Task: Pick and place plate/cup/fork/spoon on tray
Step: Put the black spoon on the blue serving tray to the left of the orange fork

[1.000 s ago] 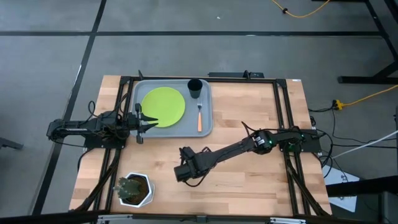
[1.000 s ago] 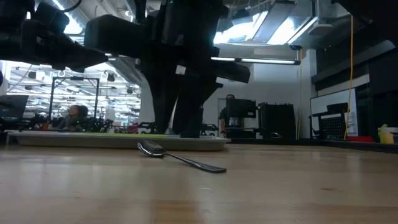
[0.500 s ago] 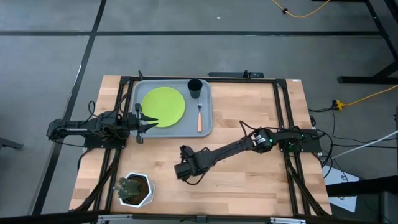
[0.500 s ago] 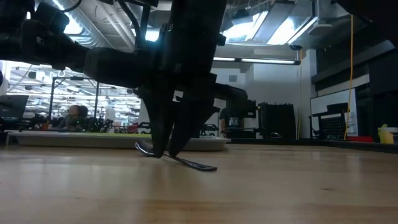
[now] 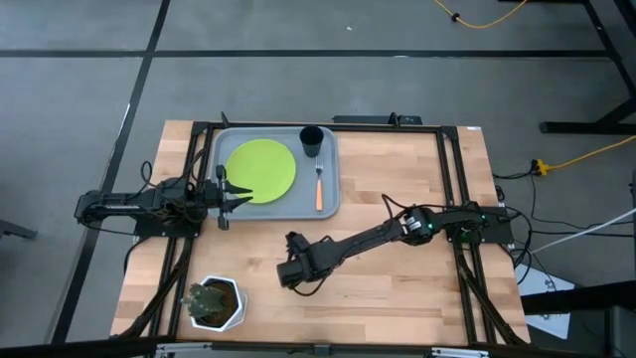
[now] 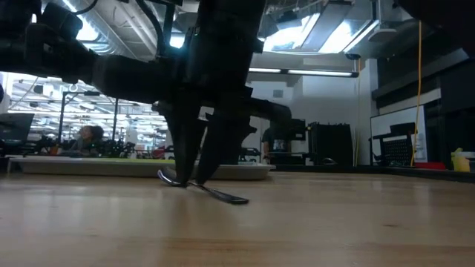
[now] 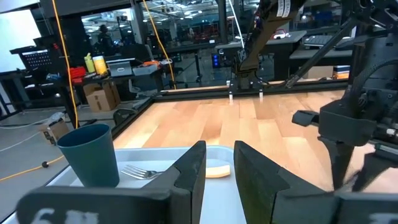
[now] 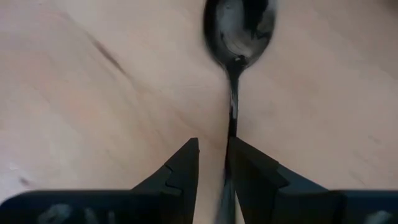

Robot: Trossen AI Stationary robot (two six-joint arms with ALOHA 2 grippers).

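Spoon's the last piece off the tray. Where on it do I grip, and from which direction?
Grip the spoon on its thin handle just behind the bowl, from straight above: it lies flat on the table, and the right gripper already straddles that handle, fingers apart.

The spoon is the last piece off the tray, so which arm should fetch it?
The right. Its hand is already down at the spoon, fingers either side of the handle. The left hand sits at the tray's edge by the plate, farther from the spoon.

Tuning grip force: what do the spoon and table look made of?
Spoon: looks like dark polished metal, since its bowl shows glossy reflections; coated plastic is possible. Table: light wood, visible grain and plank seams, matte finish. The right hand straddles the spoon's handle.
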